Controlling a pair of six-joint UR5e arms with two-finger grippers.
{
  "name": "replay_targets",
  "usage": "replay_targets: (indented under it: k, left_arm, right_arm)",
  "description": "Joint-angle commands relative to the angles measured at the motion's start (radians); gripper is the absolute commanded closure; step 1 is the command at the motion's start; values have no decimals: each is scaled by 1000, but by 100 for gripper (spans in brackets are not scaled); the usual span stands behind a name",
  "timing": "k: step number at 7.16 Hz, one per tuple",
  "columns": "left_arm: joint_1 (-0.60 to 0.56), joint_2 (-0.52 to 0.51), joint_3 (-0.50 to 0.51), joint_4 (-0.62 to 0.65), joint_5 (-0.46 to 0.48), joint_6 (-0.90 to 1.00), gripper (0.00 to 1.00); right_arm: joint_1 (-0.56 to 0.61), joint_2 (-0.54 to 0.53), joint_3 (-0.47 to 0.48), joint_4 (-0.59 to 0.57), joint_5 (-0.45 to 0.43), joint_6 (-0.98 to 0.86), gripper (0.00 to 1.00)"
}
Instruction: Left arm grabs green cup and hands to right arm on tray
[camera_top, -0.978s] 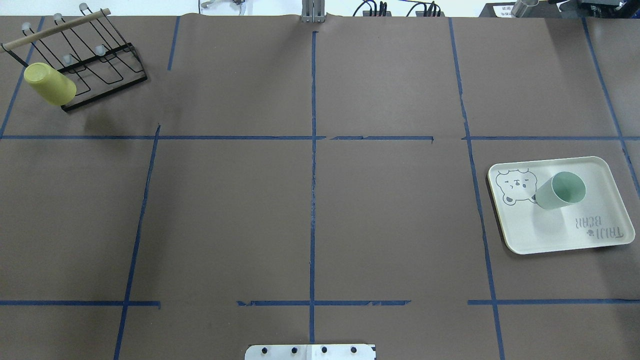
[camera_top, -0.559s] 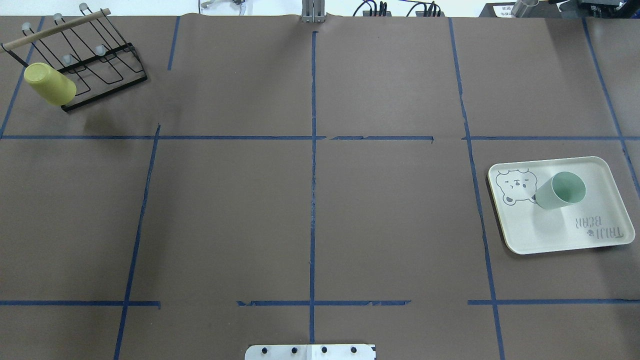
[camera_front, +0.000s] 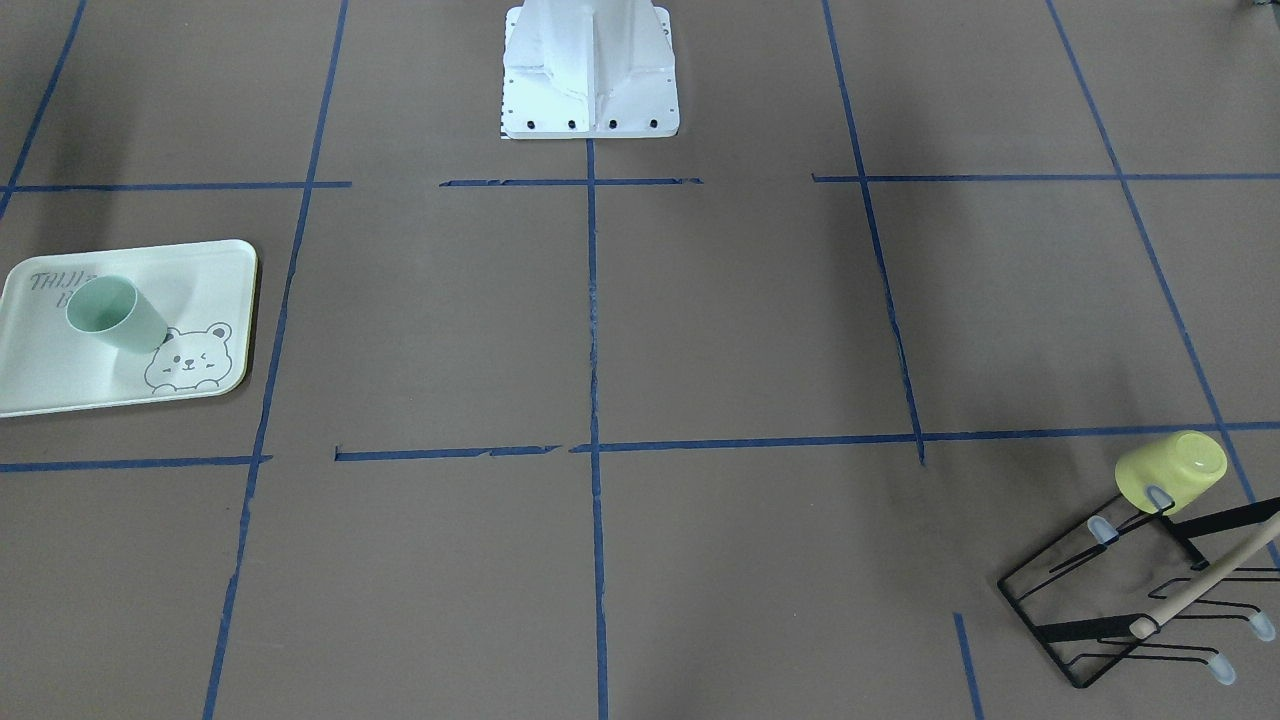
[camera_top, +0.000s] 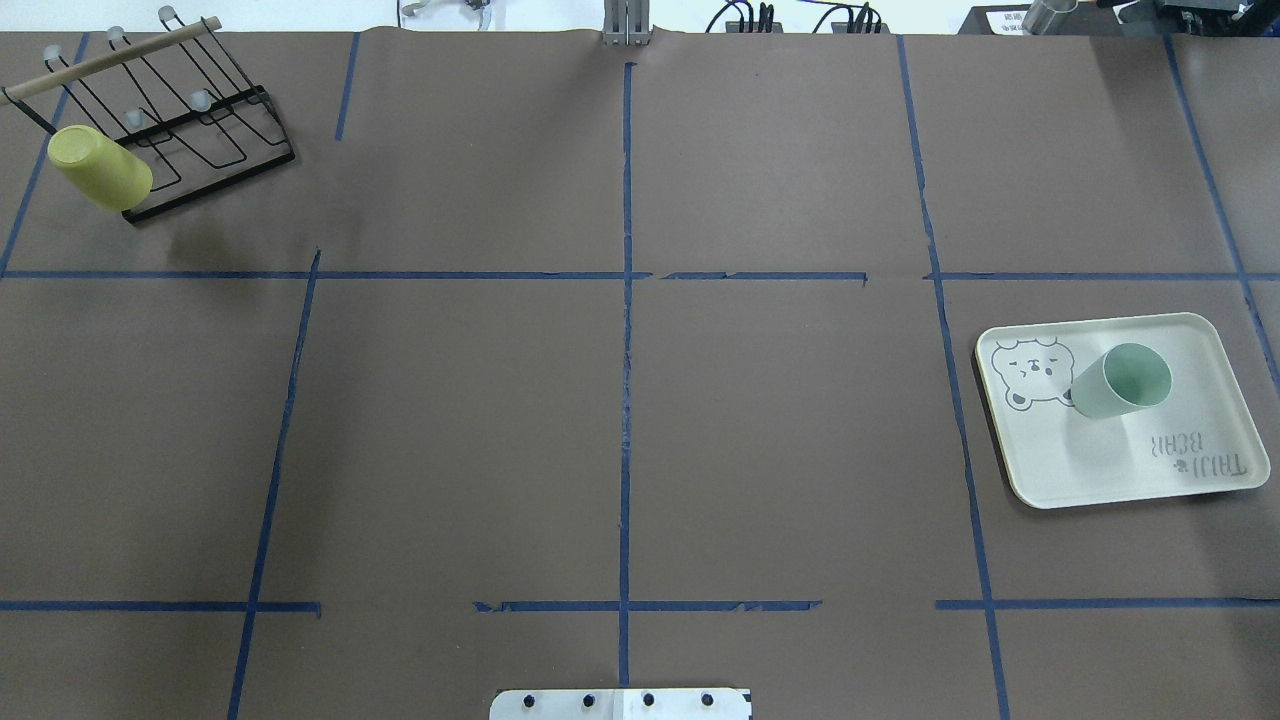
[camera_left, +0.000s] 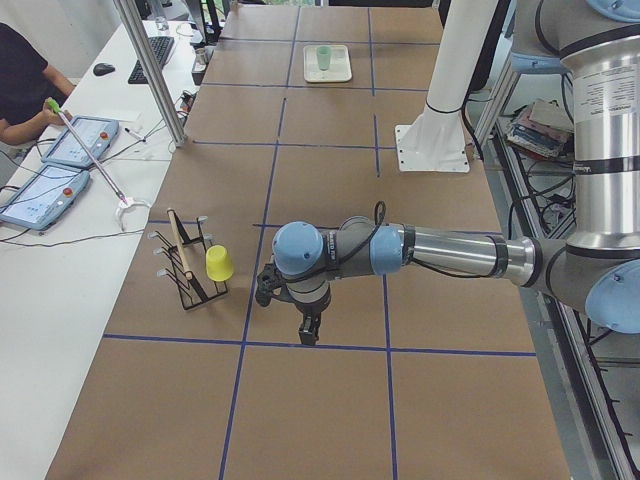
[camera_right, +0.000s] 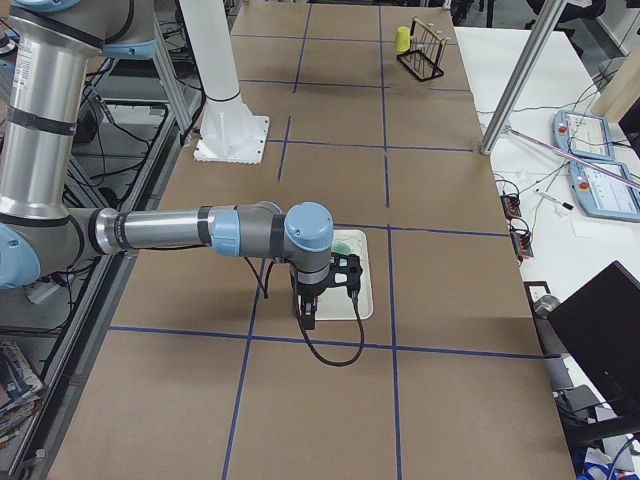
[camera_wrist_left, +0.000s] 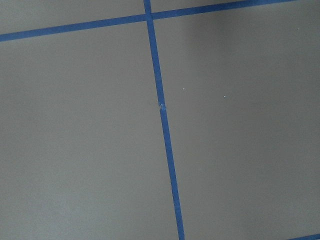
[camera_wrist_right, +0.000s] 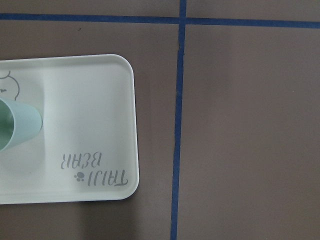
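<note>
The pale mint-green cup (camera_top: 1120, 382) stands upright on the cream-green bear tray (camera_top: 1100, 460) at the table's right side. Both also show in the front view, the cup (camera_front: 115, 315) on the tray (camera_front: 60, 380), and in the right wrist view, the cup (camera_wrist_right: 15, 127) at the left edge of the picture. My right gripper (camera_right: 307, 310) hangs over bare table beside the tray, apart from the cup. My left gripper (camera_left: 308, 325) hangs over bare table beside the rack. Neither gripper shows in the overhead, front or wrist views, so I cannot tell whether they are open or shut.
A yellow-green cup (camera_top: 100, 168) hangs upside down on a black wire rack (camera_top: 200, 130) at the far left corner. The white robot base (camera_front: 590, 70) stands at the middle of the near edge. A person (camera_left: 20, 80) sits at a side bench with tablets.
</note>
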Motion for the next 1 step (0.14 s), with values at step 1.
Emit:
replay_targets:
  k: [1]
  left_arm:
    - [0,-11,0,0,1,6,0]
  right_arm:
    - [2,0,3,1,2,-1,0]
